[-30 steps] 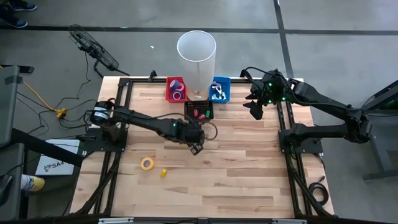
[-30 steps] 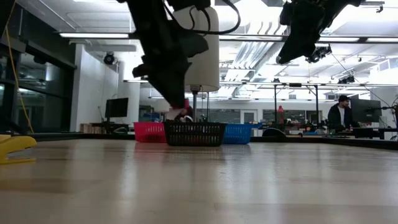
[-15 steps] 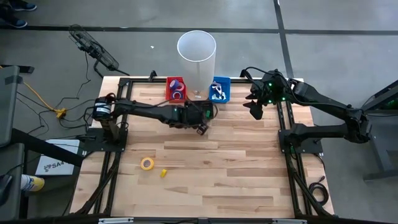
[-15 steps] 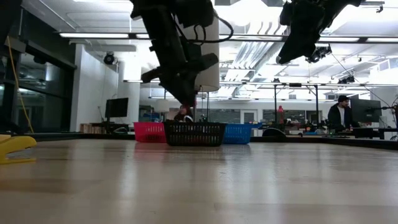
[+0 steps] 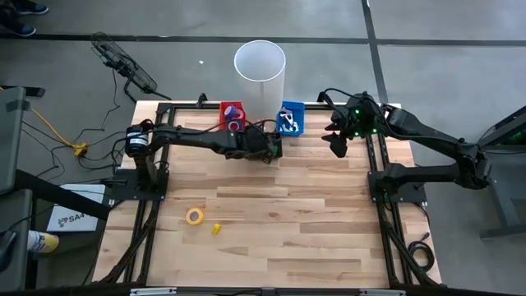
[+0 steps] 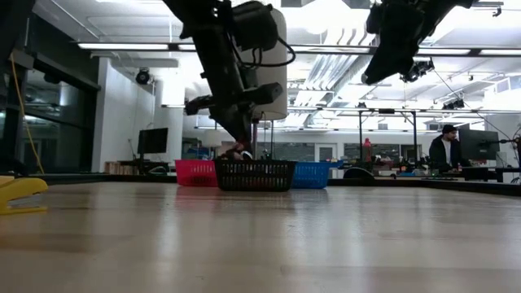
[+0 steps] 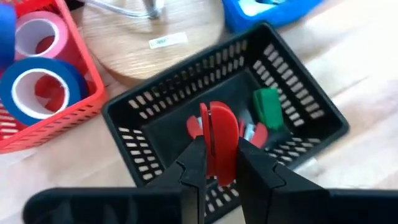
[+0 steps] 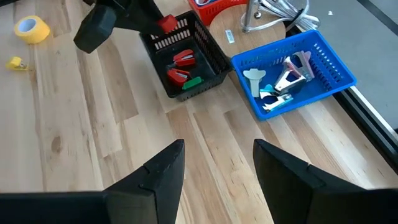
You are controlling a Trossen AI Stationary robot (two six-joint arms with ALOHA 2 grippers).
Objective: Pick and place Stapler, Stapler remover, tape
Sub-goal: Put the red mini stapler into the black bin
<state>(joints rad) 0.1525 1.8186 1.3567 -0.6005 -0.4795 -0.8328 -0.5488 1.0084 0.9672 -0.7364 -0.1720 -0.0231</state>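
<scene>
My left gripper (image 7: 217, 152) is shut on a small red stapler (image 7: 219, 140) and hangs just above the black basket (image 7: 297, 78) at the table's far middle. Two red staplers (image 8: 181, 59) and a green one (image 7: 268, 107) lie in that basket. The red basket (image 5: 231, 119) holds blue (image 7: 38, 87) and pink (image 7: 38, 34) tape rolls. A yellow tape roll (image 5: 195, 216) and a small yellow stapler (image 5: 216, 228) lie flat on the table at the near left. My right gripper (image 8: 217, 152) waits open, raised at the far right. My left gripper pinches the red stapler by its two flat sides (image 7: 216, 163) between the two fingers. The fingers slant down from the table's left. The stapler stands on edge between them, its rounded end sticking out past the fingertips, lifted clear over the basket's inside.
The blue basket (image 8: 305, 68) with white and blue staple removers stands right of the black one. A tall white cylinder (image 5: 260, 70) on a round wooden base (image 7: 155, 43) stands behind the baskets. Bare wood lies toward the near edge.
My left gripper has swung from the table's middle toward the far edge, carrying the red stapler, and now hangs over the black basket. Its wrist has rolled on the way. It has stayed shut on the stapler.
</scene>
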